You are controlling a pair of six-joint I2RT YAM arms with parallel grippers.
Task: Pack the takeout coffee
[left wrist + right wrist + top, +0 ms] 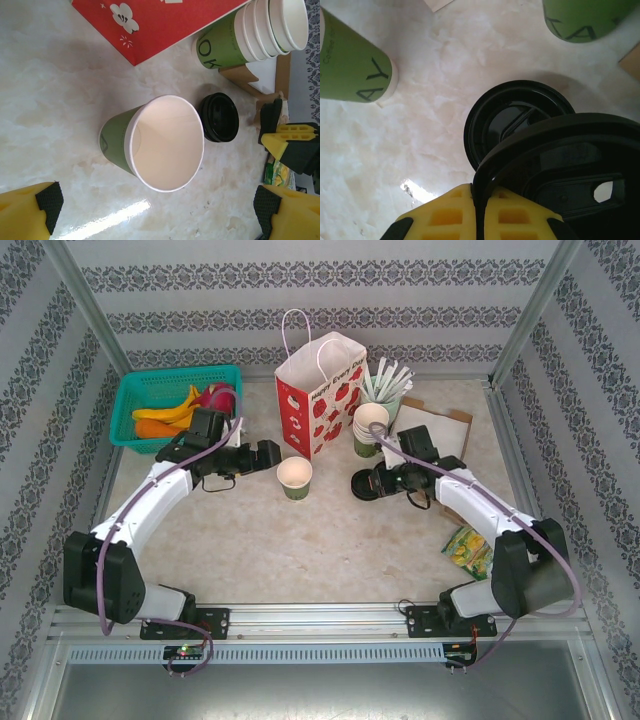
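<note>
Standing lidless on the bench (pixel 300 560), green cup (pixel 295 478) sat just before the red bag (pixel 320 390), left jaws spread wide beside it, right jaws pinched a black lid (pixel 570 165) by its rim, near another lid (pixel 505 115) lying flat.

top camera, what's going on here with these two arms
The right gripper is shut on the rim of a black lid, holding it close over a second lid that lies on the table. The green cup stands upright and lidless mid-table, with the left gripper open beside it, touching nothing. The strawberry paper bag stands behind the cup. The cup is not yet lidded or packed.
</note>
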